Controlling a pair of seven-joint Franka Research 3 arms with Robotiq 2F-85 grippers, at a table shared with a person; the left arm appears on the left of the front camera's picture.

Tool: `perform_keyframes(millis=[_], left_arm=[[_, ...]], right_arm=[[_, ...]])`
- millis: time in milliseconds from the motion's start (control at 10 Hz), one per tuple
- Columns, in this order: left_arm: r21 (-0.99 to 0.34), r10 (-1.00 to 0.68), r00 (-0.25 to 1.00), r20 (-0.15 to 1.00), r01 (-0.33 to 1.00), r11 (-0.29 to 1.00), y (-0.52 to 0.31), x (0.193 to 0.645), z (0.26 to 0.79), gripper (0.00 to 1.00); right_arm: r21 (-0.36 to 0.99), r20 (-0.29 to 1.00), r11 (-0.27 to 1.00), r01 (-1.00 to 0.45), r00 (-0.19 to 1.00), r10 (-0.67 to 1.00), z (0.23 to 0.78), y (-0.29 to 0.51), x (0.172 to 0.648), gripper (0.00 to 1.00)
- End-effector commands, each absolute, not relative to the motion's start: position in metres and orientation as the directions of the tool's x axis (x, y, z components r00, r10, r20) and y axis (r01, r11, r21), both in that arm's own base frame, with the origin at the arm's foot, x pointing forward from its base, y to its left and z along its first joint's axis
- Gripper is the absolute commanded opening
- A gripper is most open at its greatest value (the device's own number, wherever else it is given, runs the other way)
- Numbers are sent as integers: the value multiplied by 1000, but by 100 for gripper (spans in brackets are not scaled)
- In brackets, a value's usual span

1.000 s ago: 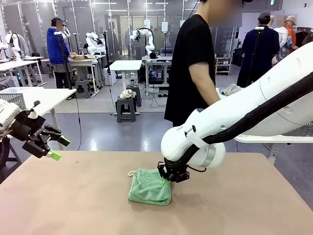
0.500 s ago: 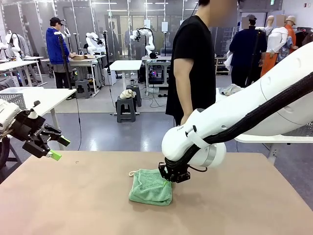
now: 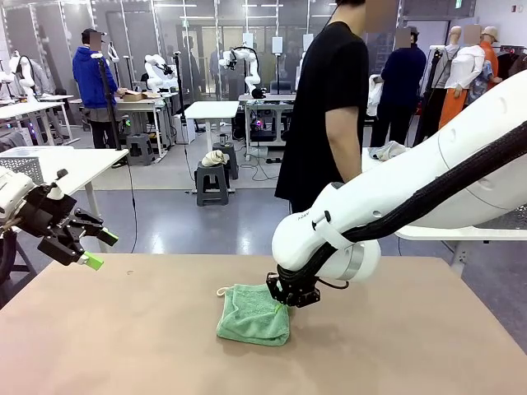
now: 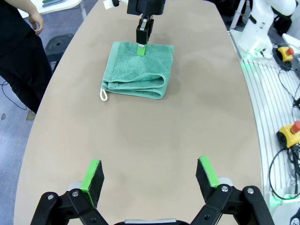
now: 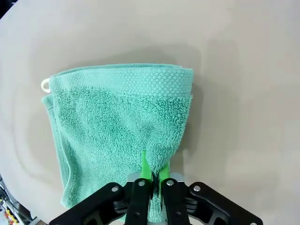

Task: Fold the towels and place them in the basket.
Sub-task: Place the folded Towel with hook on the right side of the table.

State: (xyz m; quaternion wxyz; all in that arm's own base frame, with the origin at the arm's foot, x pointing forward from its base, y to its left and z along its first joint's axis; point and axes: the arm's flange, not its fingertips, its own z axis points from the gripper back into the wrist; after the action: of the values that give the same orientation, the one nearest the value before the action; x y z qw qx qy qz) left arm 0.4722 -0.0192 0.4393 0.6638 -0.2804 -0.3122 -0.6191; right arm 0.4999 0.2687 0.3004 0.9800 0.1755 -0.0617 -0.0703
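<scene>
Front view: person point(image 3: 325, 115) stands behind table point(image 3: 123, 346), right gripper point(image 3: 283, 302) pinching mint towel point(image 3: 249, 317).

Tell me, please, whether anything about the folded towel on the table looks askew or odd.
Slightly. The right gripper is shut on one edge of the mint green towel, puckering the cloth there, and a lower layer sticks out past the top one along one side, so the fold is uneven. Nothing is spilled or damaged.

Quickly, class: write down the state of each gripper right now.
Left gripper: open, holding nothing.
Right gripper: closed on an edge of the mint green towel.
</scene>
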Motion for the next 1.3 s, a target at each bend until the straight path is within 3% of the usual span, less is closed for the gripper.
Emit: perform_keyframes(millis=[0,400,700,1200], left_arm=[[16,-646,38,763,997,77,-19,473,440,100],[16,-646,38,763,997,77,-19,473,440,100],[16,-646,38,763,997,77,-19,473,440,100],[16,-646,38,763,997,77,-19,473,440,100]], right_arm=[[399,92,915,63,990,-108,305,257,508,6],[362,218,930,-63,976,-19,311,175,579,6],[287,215,958,-5,975,-59,303,101,650,6],[230,204,970,-82,978,35,323,-18,684,6]])
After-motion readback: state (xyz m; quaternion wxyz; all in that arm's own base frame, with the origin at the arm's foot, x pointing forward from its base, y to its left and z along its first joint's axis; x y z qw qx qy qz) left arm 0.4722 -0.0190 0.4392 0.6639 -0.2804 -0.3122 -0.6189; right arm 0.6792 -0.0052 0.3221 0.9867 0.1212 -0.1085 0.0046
